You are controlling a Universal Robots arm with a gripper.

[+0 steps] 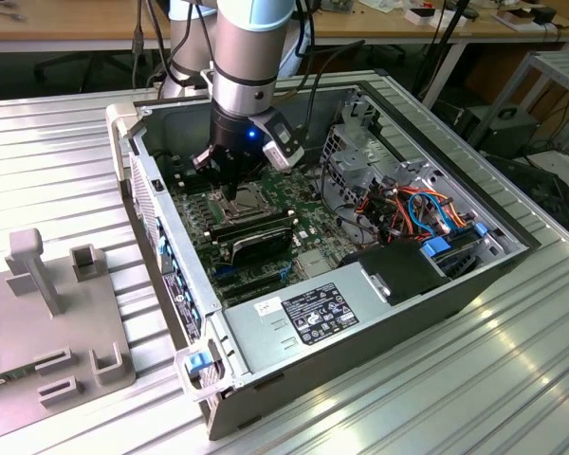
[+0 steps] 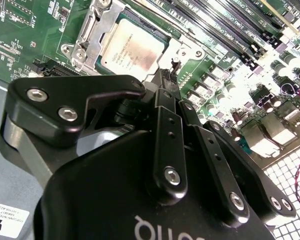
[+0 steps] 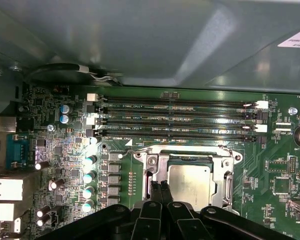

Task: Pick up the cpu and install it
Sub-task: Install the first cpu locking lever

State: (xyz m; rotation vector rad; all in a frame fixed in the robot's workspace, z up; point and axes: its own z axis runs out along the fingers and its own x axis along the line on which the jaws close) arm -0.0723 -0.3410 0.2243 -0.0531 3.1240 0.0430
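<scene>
The cpu (image 2: 132, 50) (image 3: 190, 181), a small grey metallic square, lies flat inside the metal-framed socket (image 3: 225, 172) of the green board (image 3: 140, 135). My gripper (image 3: 160, 189) (image 2: 170, 75) hovers just over the socket's edge beside the cpu, its black fingers pressed together with nothing between them. In the exterior view the gripper (image 1: 235, 190) reaches down into the open computer case (image 1: 512, 251) over the board's far part, its fingertips at the socket's left edge.
Long memory slots (image 3: 180, 120) run beside the socket, and capacitors (image 3: 90, 175) stand by it. Black memory sticks (image 1: 256, 232), a power supply (image 1: 313, 318) and coloured cables (image 1: 417, 213) fill the case. A grey fixture (image 1: 47, 322) lies at the exterior view's left.
</scene>
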